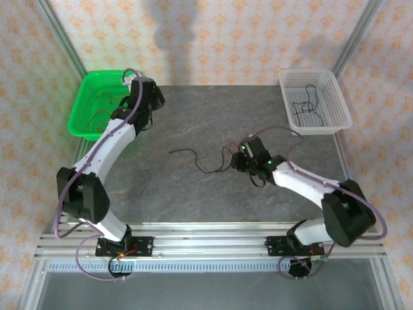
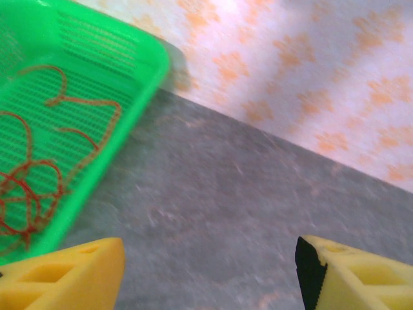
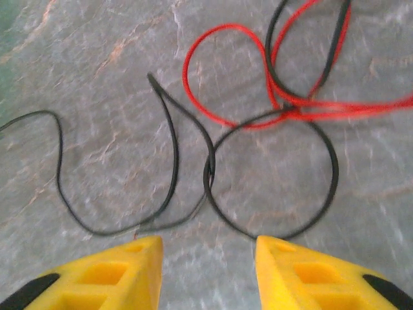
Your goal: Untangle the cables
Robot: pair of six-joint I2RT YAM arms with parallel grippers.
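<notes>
— Right above the tangle (image 1: 222, 163), how does the right gripper (image 3: 208, 248) stand?

— Its yellow fingers are partly apart with nothing between them, and bare table (image 3: 84, 58) shows in the gap. The tangle lies just ahead of the tips. It is made up of a black cable (image 3: 175, 152) that snakes off leftward, a black loop (image 3: 333, 168), and a red cable (image 3: 186, 74) crossing the loop on the tangle's far side.

— So what is the step?

— I'd judge it a pick of one black strand. To do it well, pinch where a strand lies alone on the tangle's near edge. At a crossing, red and black would come up together. The wire is hair-thin and lies flat, so come down until the pads flank it. Then draw slowly away from the tangle along the strand's free run, so the loop opens rather than tightens.

— And the left gripper (image 2: 210, 258)?

— Well off to the far left of the tangle, wide open and empty. It is beside the green basket (image 2: 148, 71), which holds red wires (image 2: 32, 187). Off to the far right of the tangle, a white basket (image 1: 342, 110) holds black wires (image 1: 306, 103).

— Any brand or label?

— None that I can read on the fingers, baskets or table.
</notes>
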